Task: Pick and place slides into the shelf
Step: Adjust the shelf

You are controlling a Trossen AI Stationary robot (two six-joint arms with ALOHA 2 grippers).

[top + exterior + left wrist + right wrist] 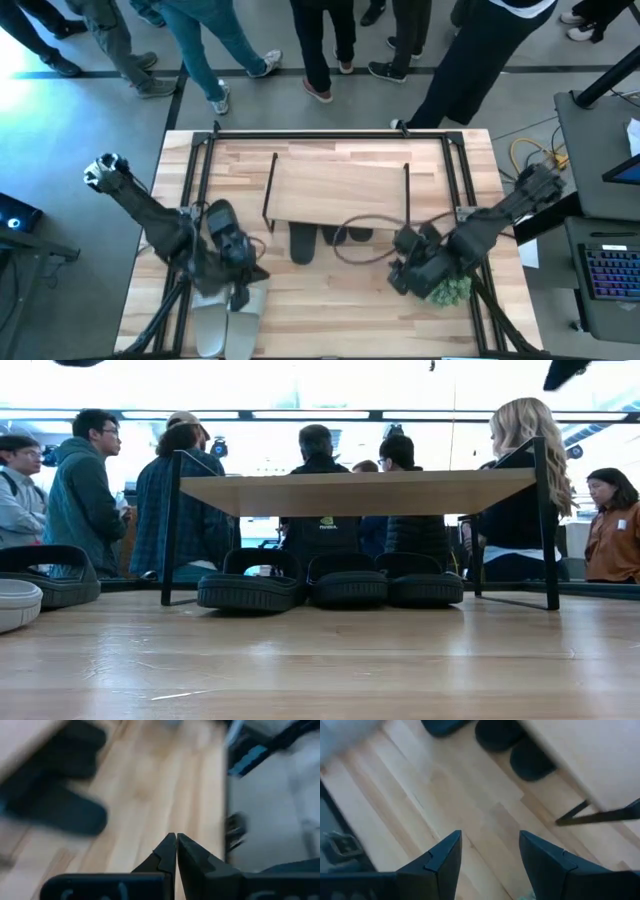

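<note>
The shelf (340, 185) stands mid-table on thin black legs. Three black slides (250, 585) (347, 582) (420, 582) rest side by side on the table under it, their ends poking out toward the near edge (302, 243). Another black slide (220, 215) lies beside my left arm. Two pale slides (225, 330) lie at the near left edge. My left gripper (176, 845) is shut and empty above the table, just beyond the pale slides (255, 275). My right gripper (490, 850) is open and empty, near the shelf's near right leg (397, 262).
A green leafy object (450, 290) lies under my right arm near the right edge. A black frame (330, 135) borders the table. Several people stand beyond the far edge (320, 490). Bare wood (330, 300) lies between the grippers toward the near edge.
</note>
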